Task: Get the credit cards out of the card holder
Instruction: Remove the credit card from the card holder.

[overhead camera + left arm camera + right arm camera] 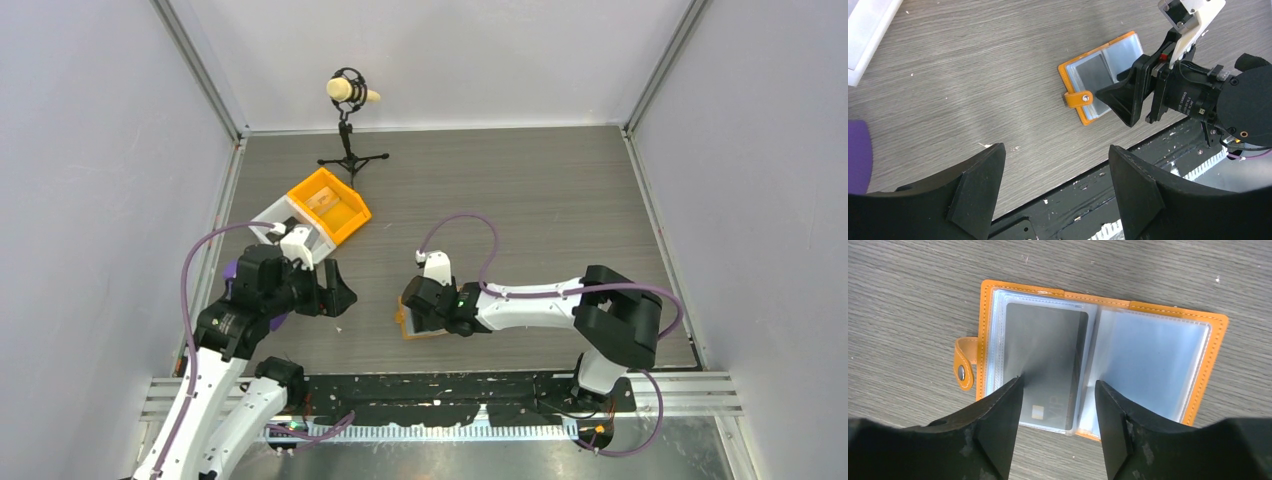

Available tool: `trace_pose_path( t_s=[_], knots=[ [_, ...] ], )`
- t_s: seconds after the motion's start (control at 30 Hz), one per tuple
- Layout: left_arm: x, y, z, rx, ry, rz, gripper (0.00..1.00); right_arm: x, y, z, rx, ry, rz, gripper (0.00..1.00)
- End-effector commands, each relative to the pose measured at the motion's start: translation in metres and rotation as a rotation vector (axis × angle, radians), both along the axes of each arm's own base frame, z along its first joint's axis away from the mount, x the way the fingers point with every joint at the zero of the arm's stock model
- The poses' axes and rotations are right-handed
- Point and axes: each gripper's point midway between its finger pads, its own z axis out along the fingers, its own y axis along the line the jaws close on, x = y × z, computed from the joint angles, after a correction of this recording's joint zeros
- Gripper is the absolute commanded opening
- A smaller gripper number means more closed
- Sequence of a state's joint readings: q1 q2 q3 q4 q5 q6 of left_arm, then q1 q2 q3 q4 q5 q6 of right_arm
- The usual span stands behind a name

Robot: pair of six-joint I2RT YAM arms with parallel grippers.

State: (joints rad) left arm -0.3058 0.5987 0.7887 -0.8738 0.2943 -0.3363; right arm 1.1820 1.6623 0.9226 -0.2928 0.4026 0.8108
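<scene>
The card holder lies open and flat on the table, orange rim around clear blue-grey pockets, its snap strap sticking out to the left. One dark credit card sits inside the left pocket. The right pocket looks empty. My right gripper is open just above the holder's near edge, one fingertip at the card's left edge and the other near the fold. In the top view it covers most of the holder. My left gripper hangs open and empty to the left, apart from the holder.
An orange bin and a white box stand behind the left arm. A microphone on a tripod is at the back. A purple object lies under the left arm. A black rail runs along the table's near edge.
</scene>
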Motion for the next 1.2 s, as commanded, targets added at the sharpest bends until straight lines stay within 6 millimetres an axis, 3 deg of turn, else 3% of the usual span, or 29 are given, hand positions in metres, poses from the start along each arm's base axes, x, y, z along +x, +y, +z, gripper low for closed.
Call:
trace_pose_path(
  t_s=[0.0, 0.3, 0.6, 0.87, 1.0, 1.17],
  knots=[
    [0.001, -0.006, 0.011, -0.021, -0.02, -0.028, 0.78, 0.003, 0.004, 0.032, 0.026, -0.051, 0.003, 0.66],
    [0.002, -0.003, 0.008, -0.014, -0.036, -0.013, 0.78, -0.004, 0.019, 0.029, 0.031, -0.044, 0.034, 0.69],
    [0.003, -0.002, 0.007, -0.013, -0.036, -0.009, 0.78, -0.007, 0.017, 0.01, -0.021, -0.024, 0.037, 0.69],
    [0.003, -0.002, 0.006, -0.01, -0.033, -0.007, 0.78, -0.006, 0.015, 0.004, -0.042, -0.024, 0.042, 0.58],
    [0.003, -0.002, 0.005, -0.01, -0.03, -0.008, 0.78, -0.007, 0.014, 0.009, -0.011, -0.034, 0.038, 0.51],
    [0.004, -0.002, 0.004, -0.008, -0.027, -0.005, 0.78, -0.008, 0.02, 0.017, 0.042, -0.035, 0.045, 0.49]
  ],
)
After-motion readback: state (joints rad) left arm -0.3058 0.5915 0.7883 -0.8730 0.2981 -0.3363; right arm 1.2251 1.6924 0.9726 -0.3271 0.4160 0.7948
